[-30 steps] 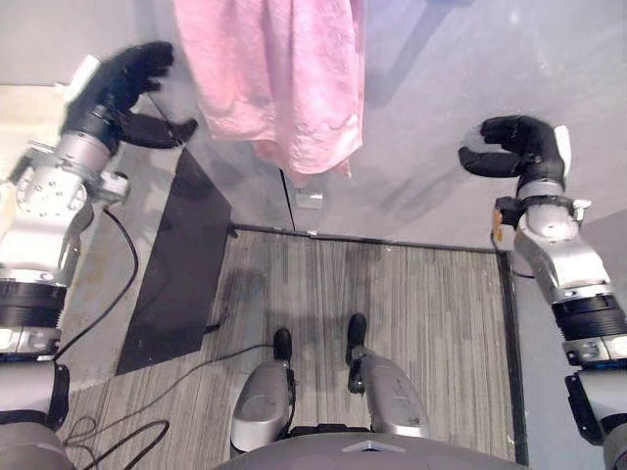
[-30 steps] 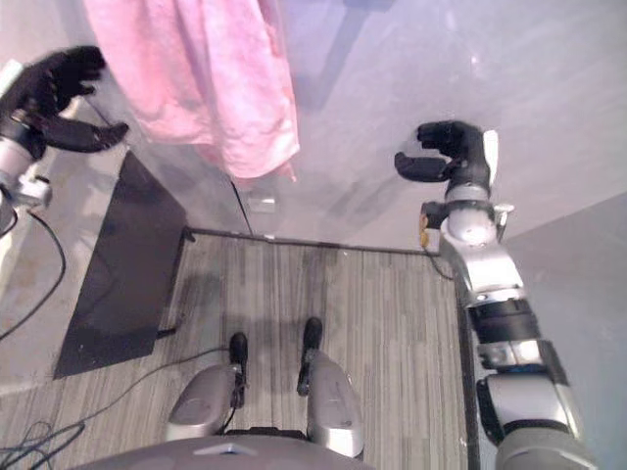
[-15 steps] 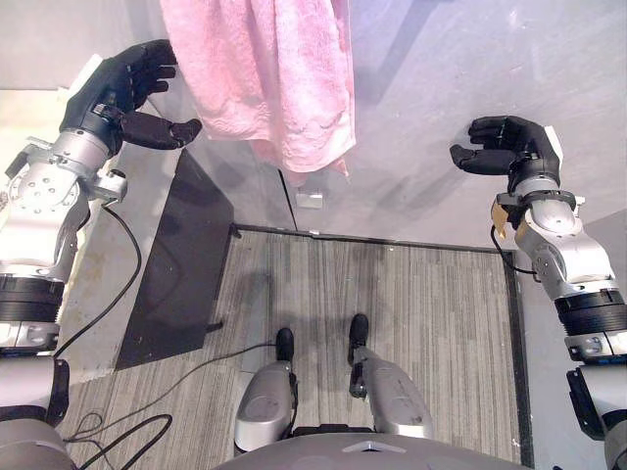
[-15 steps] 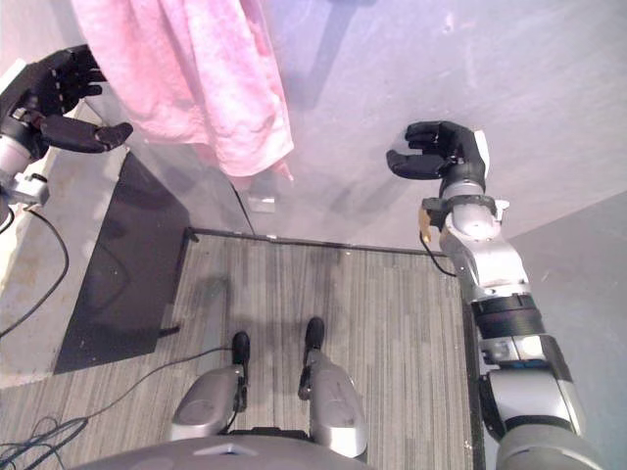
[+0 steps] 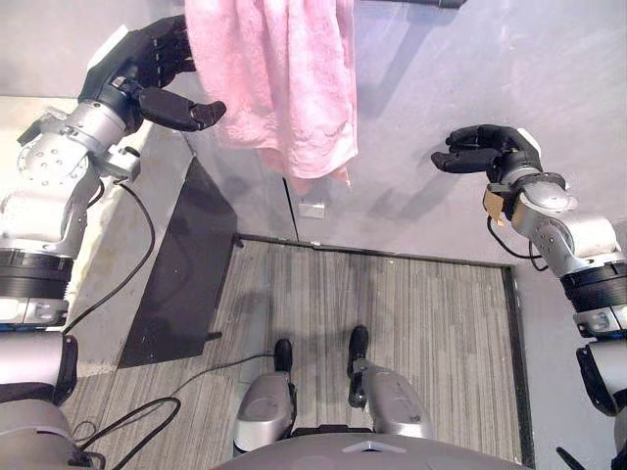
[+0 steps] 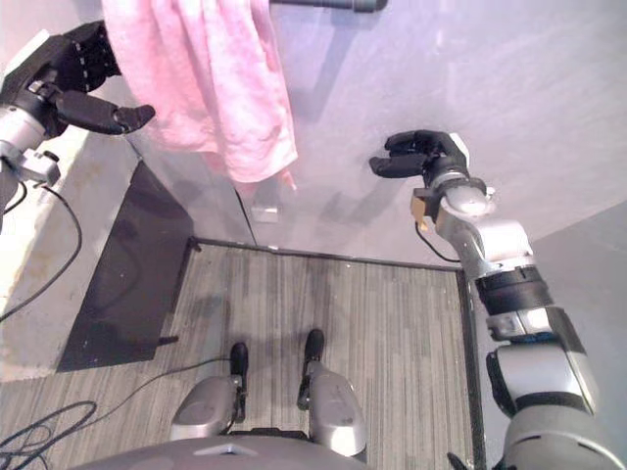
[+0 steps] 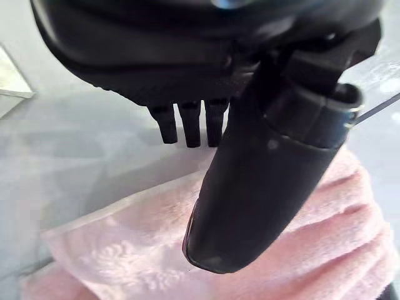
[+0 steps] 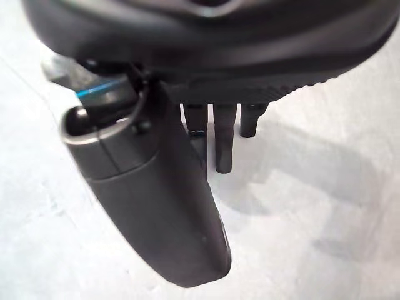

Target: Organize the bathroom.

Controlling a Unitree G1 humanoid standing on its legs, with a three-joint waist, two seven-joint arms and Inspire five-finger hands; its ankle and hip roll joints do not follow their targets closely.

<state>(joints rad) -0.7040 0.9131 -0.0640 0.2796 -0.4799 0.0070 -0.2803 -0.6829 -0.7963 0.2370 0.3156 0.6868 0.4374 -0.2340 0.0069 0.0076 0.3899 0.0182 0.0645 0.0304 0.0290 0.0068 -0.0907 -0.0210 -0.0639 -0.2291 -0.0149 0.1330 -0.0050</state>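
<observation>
Clearly, the pink towel (image 5: pixel 269 78) hung from a dark bar (image 6: pixel 328 4) on the grey wall (image 5: pixel 490 59). The left hand (image 5: pixel 147 73), open with thumb apart, was at its left edge; it should close on the thick folded edge. The right hand (image 5: pixel 485 152), open and empty, was moving, still well apart.

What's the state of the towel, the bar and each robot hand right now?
pink towel: hanging over the bar, bunched, lower edge uneven.
bar: on the wall, carrying the towel.
left robot hand: open, at the towel's left edge, fingers partly behind the cloth, not closed on it.
right robot hand: open, fingers relaxed, holding nothing, in front of the grey wall and apart from the towel.
</observation>
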